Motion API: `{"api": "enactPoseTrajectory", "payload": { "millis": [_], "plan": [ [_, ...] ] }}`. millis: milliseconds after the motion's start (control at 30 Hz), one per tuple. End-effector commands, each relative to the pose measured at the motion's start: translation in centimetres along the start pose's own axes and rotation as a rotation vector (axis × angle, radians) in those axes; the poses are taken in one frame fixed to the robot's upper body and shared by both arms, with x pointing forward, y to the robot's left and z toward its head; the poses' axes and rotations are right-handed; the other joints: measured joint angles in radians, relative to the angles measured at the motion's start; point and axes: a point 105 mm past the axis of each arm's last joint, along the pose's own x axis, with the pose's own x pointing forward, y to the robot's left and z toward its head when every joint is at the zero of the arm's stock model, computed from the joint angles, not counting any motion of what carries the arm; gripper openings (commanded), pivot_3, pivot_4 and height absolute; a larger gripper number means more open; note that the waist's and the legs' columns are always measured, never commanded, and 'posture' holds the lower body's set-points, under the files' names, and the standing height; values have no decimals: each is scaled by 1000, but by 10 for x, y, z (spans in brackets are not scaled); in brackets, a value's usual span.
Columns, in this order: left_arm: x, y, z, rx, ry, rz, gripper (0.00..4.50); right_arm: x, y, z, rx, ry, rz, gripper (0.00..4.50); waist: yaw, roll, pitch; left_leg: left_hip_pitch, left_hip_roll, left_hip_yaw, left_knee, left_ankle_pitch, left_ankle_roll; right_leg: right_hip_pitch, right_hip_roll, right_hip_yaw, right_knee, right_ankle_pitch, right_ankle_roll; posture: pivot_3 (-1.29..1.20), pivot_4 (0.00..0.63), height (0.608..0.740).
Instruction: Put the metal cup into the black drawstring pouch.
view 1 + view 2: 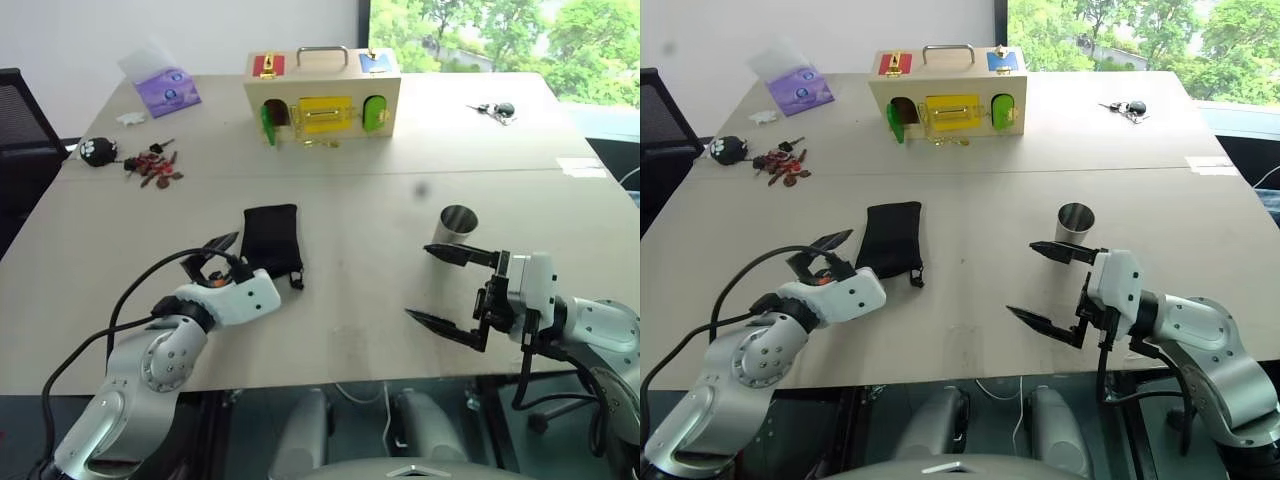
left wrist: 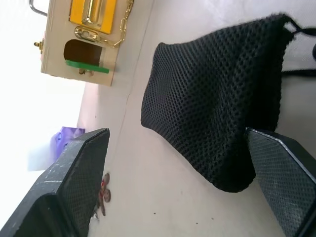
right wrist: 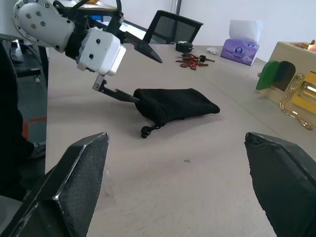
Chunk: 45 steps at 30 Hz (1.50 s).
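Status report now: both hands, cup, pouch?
Left hand open at black pouch. Right hand open, empty, near metal cup. Cup upright, nothing blocking.

Beige table [image 1: 360, 215], white wall [image 1: 150, 30], leafy window [image 1: 480, 35], black chair [image 1: 22, 140]

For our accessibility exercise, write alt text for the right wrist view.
A black drawstring pouch lies flat on a pale table, with the open left gripper at its end. Behind sit keys, a tissue box and a wooden box.
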Motion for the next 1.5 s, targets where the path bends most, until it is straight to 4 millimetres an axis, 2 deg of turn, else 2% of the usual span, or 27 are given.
{"api": "enactPoseTrajectory", "payload": {
  "millis": [33,300,400,533,567,600,667,767,800,933,1067,1167,1300,1367,1500],
  "plan": [
    [3,3,5,36,-24,31,4500,-2,-2,6,-31,-14,-18,4481,0,0,0,0,0,0,0,0,0,0,0,0,0,0,0,0,150,740],
    [16,6,8,3,-46,45,4500,3,-7,4,-43,-15,-74,4481,0,0,0,0,0,0,0,0,0,0,0,0,0,1,-1,0,150,740],
    [20,3,11,-16,-76,8,3741,4,-12,1,-47,5,-109,4500,0,0,0,0,0,0,0,0,0,0,0,0,0,1,-2,0,150,740],
    [28,-1,11,-69,-92,-40,1885,3,-18,2,-57,4,-154,4500,-1,0,0,0,0,0,0,0,0,0,0,0,0,2,-2,0,150,740],
    [30,-2,13,-120,-93,-63,1261,2,-21,2,-57,19,-171,4500,0,0,0,0,0,0,0,0,0,0,0,0,1,2,-2,0,150,740],
    [32,-3,14,-156,-93,-79,1010,2,-23,2,-56,30,-182,4500,0,0,0,0,0,0,0,0,0,0,0,0,1,2,-2,0,150,740],
    [36,1,18,-235,-98,-97,170,-4,-26,-1,-98,123,-192,4500,1,0,0,-1,-1,-1,1,0,0,0,0,-1,2,2,-2,0,150,740],
    [40,5,21,-374,-98,-135,77,-12,-33,-3,-112,247,-192,4500,1,0,0,-1,-4,-1,2,0,0,0,-1,-1,3,2,-2,0,150,740],
    [41,4,23,-430,-99,-163,77,-12,-33,3,-84,228,-165,4500,0,0,0,0,-4,-2,2,0,0,0,-1,-1,3,2,-2,0,150,740],
    [42,8,33,-723,-123,-269,77,-14,-54,26,-60,194,-230,4500,-5,0,0,0,-6,-2,3,0,0,1,0,-1,5,1,-2,0,150,740],
    [46,17,40,-978,-143,-336,77,-16,-67,29,9,308,-210,4500,-3,-1,0,0,-7,-4,6,0,0,1,0,-2,8,1,-1,0,150,740],
    [49,25,41,-1094,-131,-360,77,-21,-95,34,-34,439,-288,4500,-4,-1,0,-1,-7,-4,8,0,0,1,0,-3,8,2,-1,0,150,740],
    [50,30,47,-1183,-142,-387,77,-15,-119,43,65,425,-304,4500,-6,-1,0,-2,-7,-4,9,0,0,1,0,-3,8,2,-1,0,150,740],
    [49,31,54,-1240,-150,-427,77,-10,-133,41,82,442,-335,4500,-6,-1,0,-2,-7,-4,9,0,0,1,0,-3,8,2,-1,0,150,740],
    [47,36,67,-1359,-167,-494,77,-2,-149,30,100,498,-348,4500,-3,-1,1,-3,-7,-5,9,0,0,1,0,-3,8,2,-1,0,150,740]
  ]
}}
